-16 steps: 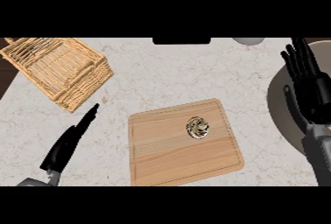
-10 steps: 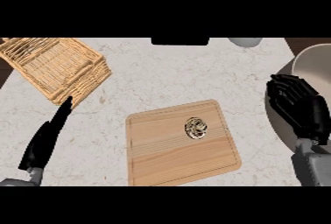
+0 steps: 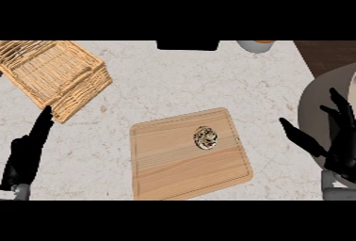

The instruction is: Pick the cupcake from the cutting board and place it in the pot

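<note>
Cupcake point(image 3: 205, 138) sits near cutting board's point(image 3: 173, 164) upper right corner, left of the open right hand point(image 3: 334, 141), which is nearer; left hand point(image 3: 24, 157) held open.

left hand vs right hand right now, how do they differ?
The left hand shows edge-on at the view's left, fingers straight and together, beside the wicker basket. The right hand is at the view's right, fingers spread with the thumb pointing toward the cutting board, and it overlaps the pot. Both are black, open and hold nothing; the cupcake sits untouched on the board.
</note>
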`<action>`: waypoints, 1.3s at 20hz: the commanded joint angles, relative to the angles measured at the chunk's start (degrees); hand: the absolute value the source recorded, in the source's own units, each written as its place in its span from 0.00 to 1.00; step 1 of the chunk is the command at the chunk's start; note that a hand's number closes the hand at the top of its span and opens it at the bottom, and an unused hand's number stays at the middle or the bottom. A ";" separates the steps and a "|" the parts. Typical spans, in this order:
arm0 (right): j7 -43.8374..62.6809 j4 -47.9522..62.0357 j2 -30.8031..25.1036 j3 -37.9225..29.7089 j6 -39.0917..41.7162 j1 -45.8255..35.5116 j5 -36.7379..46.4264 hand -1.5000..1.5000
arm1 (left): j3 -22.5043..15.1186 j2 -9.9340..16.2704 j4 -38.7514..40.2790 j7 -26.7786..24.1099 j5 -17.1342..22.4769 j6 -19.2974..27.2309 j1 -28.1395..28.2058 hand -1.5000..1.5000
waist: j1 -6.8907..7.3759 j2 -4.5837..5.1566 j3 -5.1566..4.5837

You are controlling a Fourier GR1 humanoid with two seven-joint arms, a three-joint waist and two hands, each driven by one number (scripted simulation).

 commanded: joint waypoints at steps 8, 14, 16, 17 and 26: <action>17.92 1.20 9.54 7.02 -3.24 12.68 17.15 0.00 | 1.29 -0.01 -1.79 0.29 1.12 0.25 0.67 0.50 | -0.18 2.64 3.71; 38.29 1.78 12.75 10.93 9.13 9.35 26.88 0.00 | 0.67 0.29 -1.12 -0.26 0.85 -1.29 -1.12 0.50 | 2.35 3.33 3.70; 46.15 1.93 14.09 12.09 14.78 7.25 28.89 0.00 | 0.50 0.49 -2.64 0.08 1.06 -1.66 -0.77 0.50 | 3.74 3.06 3.84; 50.20 2.48 15.39 12.88 17.37 5.22 30.13 0.00 | -0.34 -0.25 -2.88 0.30 0.49 -1.16 -0.70 0.50 | 4.16 3.11 3.91; 79.99 0.67 18.08 16.06 36.50 -14.55 24.14 0.00 | 0.84 -0.71 -0.85 -0.88 0.56 -1.75 -1.09 0.50 | 3.94 2.87 4.32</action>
